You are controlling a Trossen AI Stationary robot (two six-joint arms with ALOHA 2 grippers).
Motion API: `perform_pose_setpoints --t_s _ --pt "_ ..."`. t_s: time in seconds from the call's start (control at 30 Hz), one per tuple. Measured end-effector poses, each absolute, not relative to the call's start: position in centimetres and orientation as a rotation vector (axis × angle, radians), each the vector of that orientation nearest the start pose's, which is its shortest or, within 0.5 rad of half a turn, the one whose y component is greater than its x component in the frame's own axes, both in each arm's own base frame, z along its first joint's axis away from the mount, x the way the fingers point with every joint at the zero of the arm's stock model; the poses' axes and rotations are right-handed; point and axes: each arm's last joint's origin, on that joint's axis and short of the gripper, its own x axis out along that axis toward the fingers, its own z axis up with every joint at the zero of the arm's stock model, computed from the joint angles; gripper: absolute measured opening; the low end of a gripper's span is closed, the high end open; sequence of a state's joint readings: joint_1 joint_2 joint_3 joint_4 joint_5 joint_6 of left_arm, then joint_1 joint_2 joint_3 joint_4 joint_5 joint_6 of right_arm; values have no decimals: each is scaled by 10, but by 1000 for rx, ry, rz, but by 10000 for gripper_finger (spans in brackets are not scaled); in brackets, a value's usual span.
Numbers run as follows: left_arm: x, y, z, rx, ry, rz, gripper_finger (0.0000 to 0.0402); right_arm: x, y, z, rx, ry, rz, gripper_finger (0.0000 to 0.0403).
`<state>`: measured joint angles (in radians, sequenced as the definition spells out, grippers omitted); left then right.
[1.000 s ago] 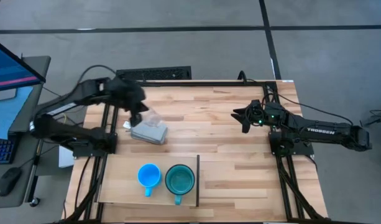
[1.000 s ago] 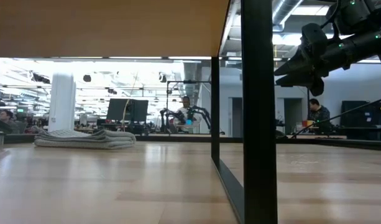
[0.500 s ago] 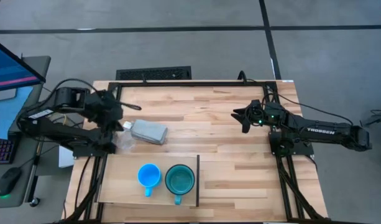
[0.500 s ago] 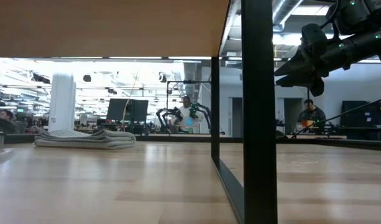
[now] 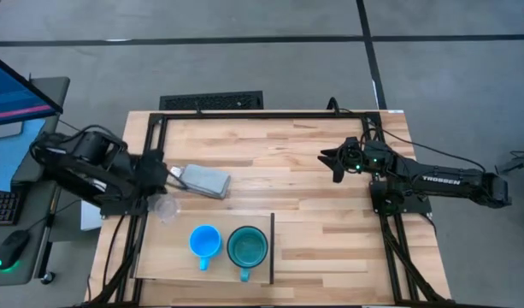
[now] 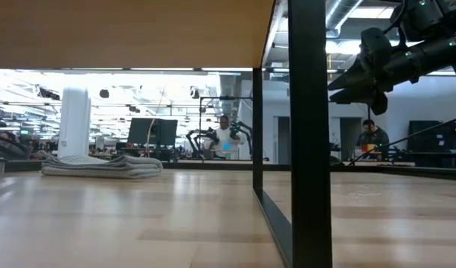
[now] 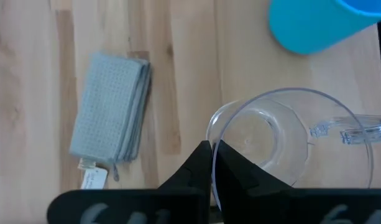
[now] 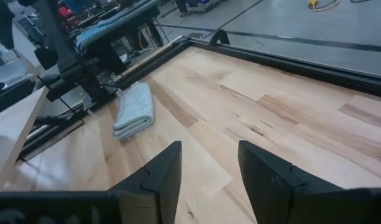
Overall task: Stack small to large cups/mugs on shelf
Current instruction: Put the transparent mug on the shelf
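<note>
My left gripper (image 5: pixel 159 195) is at the table's left edge, just beyond the shelf's far left corner, shut on the small clear cup (image 5: pixel 166 208), which has a clear handle (image 7: pixel 358 129). The light-wood shelf (image 5: pixel 163 257) carries the bright-blue mug (image 5: pixel 204 242) and the teal-green mug (image 5: pixel 247 247), side by side and upright, handles toward the near edge. In the left wrist view the blue mug (image 7: pixel 321 25) shows beyond the cup. My right gripper (image 5: pixel 334 162) hovers open over the table's right half, away from everything. My left gripper pinches the clear cup's wall at the rim (image 7: pixel 210 134), on the side opposite the handle. One finger (image 7: pixel 237 168) is inside the cup and the other (image 7: pixel 193 171) outside. The fingers come from above, pointing down. The cup is upright, mouth up; it is off the table.
A grey folded cloth (image 5: pixel 204 180) with a small tag lies on the tabletop just beyond the shelf, right of my left gripper; it also shows as the grey cloth (image 8: pixel 134 111) in the right wrist view. The table's middle and right are bare wood. A black frame rims the table.
My left arm has swung from over the grey cloth toward the table's left and near edges, carrying the clear cup from beside the cloth to the shelf's far left corner. The cloth and both mugs have stayed put.
</note>
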<state>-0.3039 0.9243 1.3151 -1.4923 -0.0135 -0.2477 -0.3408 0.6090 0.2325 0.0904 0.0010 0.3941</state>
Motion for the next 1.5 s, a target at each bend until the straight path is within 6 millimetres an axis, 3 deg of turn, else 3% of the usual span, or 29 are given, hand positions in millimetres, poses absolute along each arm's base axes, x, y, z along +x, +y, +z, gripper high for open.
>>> perform_pose_setpoints --t_s 0.37,0.6,0.9,1.5 --pt "101 -65 372 -11 1120 -150 0 138 -49 193 567 188 -407 179" --pt "117 -93 355 118 1209 -176 0 138 -49 193 567 188 -407 179" --pt "140 -114 344 207 1217 -237 0 138 -49 193 572 187 -407 179" --pt "151 -125 341 189 1181 -291 0 138 -49 193 572 188 -407 179"
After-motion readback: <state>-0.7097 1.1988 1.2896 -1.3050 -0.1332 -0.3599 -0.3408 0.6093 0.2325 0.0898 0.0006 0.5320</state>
